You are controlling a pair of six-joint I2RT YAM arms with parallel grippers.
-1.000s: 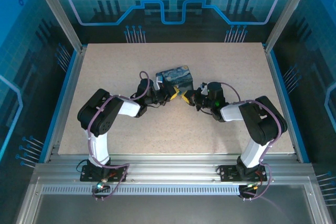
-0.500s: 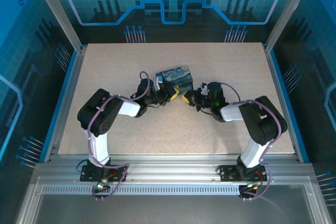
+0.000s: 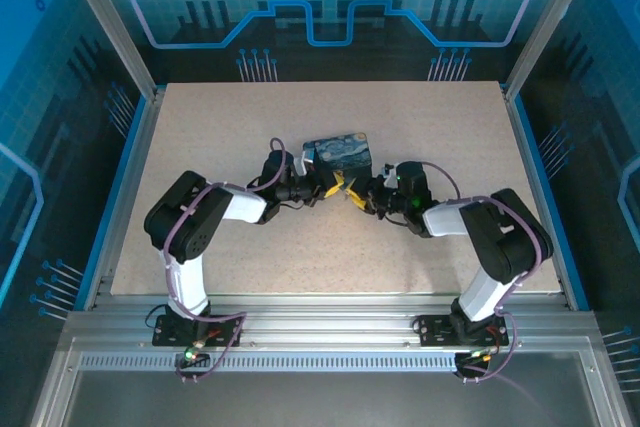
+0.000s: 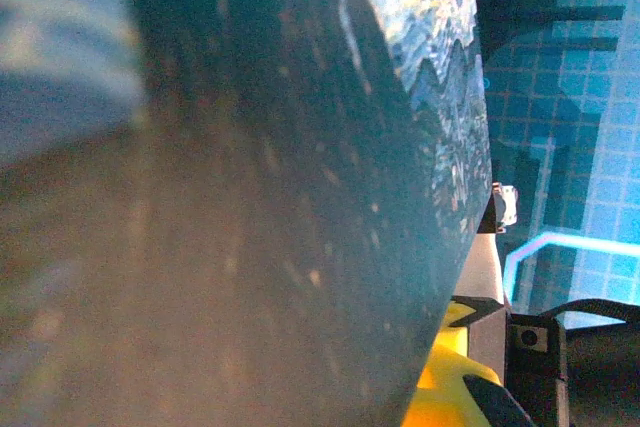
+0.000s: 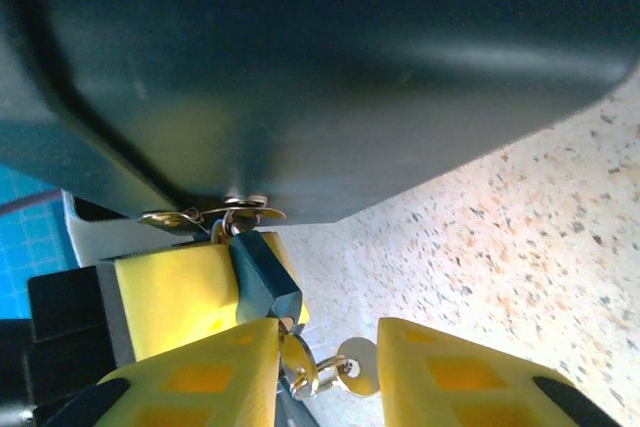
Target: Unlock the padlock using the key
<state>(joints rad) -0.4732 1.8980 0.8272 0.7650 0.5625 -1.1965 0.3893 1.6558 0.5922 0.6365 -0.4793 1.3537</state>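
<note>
The padlock (image 5: 262,275), a small dark teal block, hangs by its shackle from the brass hasp (image 5: 235,213) on the underside edge of the night-sky box (image 3: 339,151). A brass key (image 5: 298,352) sits in its lower end, and a second key (image 5: 358,365) dangles from the ring. My right gripper (image 5: 328,335) is open around the keys, with its left finger (image 5: 200,372) touching the inserted key. One yellow finger (image 5: 170,292) of my left gripper (image 3: 322,190) lies against the padlock's side. The box wall (image 4: 250,207) hides the left jaws.
The speckled table (image 3: 420,117) stretches round the box, framed by aluminium posts and blue panels. Both arms meet at the box's near edge, fingertips almost touching. A yellow finger (image 4: 450,387) shows at the lower right of the left wrist view.
The right gripper has started to open beside the left gripper at the box's front. The box has turned slightly, standing squarer.
</note>
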